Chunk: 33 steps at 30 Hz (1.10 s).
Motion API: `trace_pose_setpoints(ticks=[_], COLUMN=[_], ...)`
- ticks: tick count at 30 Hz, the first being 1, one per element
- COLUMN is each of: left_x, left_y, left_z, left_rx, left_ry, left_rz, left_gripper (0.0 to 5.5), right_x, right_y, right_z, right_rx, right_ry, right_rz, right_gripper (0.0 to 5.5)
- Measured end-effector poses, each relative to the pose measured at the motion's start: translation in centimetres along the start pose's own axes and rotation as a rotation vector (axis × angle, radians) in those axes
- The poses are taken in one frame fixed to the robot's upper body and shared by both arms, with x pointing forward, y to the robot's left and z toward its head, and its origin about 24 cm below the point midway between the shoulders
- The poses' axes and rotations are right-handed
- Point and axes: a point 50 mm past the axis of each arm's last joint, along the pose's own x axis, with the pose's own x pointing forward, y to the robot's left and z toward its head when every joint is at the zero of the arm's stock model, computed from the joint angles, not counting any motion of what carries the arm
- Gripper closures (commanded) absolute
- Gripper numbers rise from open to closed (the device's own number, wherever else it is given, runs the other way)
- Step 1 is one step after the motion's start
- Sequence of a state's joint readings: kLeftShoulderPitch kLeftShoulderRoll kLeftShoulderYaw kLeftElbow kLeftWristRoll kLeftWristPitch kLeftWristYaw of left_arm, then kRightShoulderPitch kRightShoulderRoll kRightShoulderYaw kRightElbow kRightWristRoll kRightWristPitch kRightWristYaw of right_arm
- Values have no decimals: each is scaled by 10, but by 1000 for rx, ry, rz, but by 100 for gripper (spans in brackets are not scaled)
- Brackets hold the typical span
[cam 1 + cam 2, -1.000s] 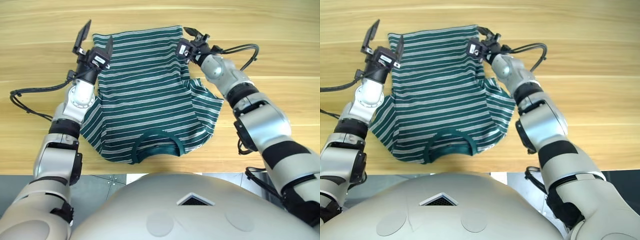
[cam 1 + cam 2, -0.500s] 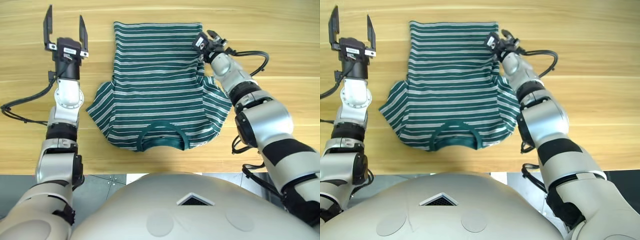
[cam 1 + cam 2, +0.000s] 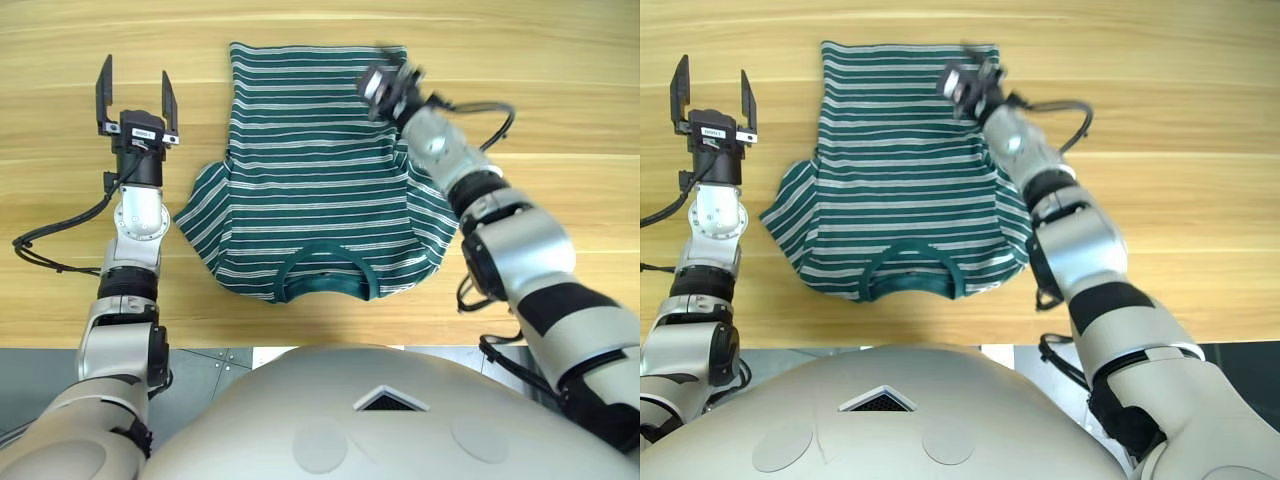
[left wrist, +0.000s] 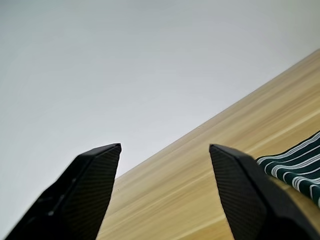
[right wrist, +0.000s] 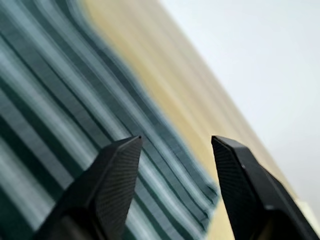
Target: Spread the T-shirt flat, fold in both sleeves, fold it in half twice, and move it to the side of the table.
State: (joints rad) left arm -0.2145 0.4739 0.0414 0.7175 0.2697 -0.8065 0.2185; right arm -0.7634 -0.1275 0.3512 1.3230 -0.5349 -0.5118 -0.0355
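The dark green T-shirt [image 3: 310, 160] with white stripes lies flat on the wooden table [image 3: 560, 60], hem at the far side and collar [image 3: 328, 268] nearest me. Both short sleeves [image 3: 198, 196] stick out sideways. My left gripper [image 3: 135, 85] is open above bare wood, left of the shirt and apart from it; the left wrist view shows its fingers [image 4: 90, 180] wide apart, with a striped edge of the T-shirt [image 4: 300, 170] to one side. My right gripper [image 3: 388, 82] hovers over the shirt's far right part. It is open [image 5: 175, 142] with nothing between its fingers, and striped T-shirt cloth [image 5: 55, 115] lies below.
Bare wood [image 3: 80, 240] runs to both sides of the shirt and beyond the hem. The table's near edge [image 3: 60, 345] is just behind the collar. Black cables [image 3: 55, 245] trail from both wrists over the table.
The left gripper left the hem's left corner and drew out to the left. The shirt now lies straighter and flatter. The right gripper has swung left from the hem's right corner to over the cloth.
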Motion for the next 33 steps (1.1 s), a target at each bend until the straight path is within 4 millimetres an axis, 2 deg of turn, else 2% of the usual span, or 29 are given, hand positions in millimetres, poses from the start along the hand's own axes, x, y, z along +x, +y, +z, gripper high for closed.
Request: trace_pose_setpoints(ticks=[2, 7, 15, 18, 21, 23, 25, 26, 27, 29, 30, 31, 33], left_x=[4, 8, 8, 5, 3, -4, -15, -25, -42, -72, -82, -89, -94], left_y=[-4, -22, -29, -32, -34, -33, -17, 4, 36, 82, 94, 97, 79], left_z=[2, 4, 4, 3, 3, 0, -7, -13, -19, -20, -16, -13, -3], left_rx=[-15, -47, -63, -67, -75, -51, 25, 111, 233, 424, 483, 507, 531], left_ry=[-5, -8, -6, 4, -3, 5, 31, 55, 104, 179, 198, 208, 178], left_rz=[10, -23, -35, -43, -50, -65, -43, 4, 73, 137, 131, 104, -74], left_gripper=[222, 222, 222, 222, 222, 222, 222, 222, 222, 222, 222, 222, 222], right_x=[2, 4, 11, 16, 20, 21, 21, 18, 11, -12, -25, -38, -59], right_y=[0, -3, -33, -38, -35, -39, -49, -56, -62, -71, -78, -85, -100], right_z=[1, 2, -4, 4, 11, 19, 34, 44, 51, 50, 46, 41, 43], right_rx=[-66, -90, -71, -76, -49, 24, 104, 133, 148, 179, 181, 173, 109], right_ry=[5, 24, 228, 235, 225, 133, -24, -150, -282, -465, -519, -556, -623], right_rz=[31, 69, 14, -17, -51, -110, -195, -252, -311, -414, -465, -509, -574], right_gripper=[293, 293, 293, 293, 293, 293, 293, 293, 293, 293, 293, 293, 293])
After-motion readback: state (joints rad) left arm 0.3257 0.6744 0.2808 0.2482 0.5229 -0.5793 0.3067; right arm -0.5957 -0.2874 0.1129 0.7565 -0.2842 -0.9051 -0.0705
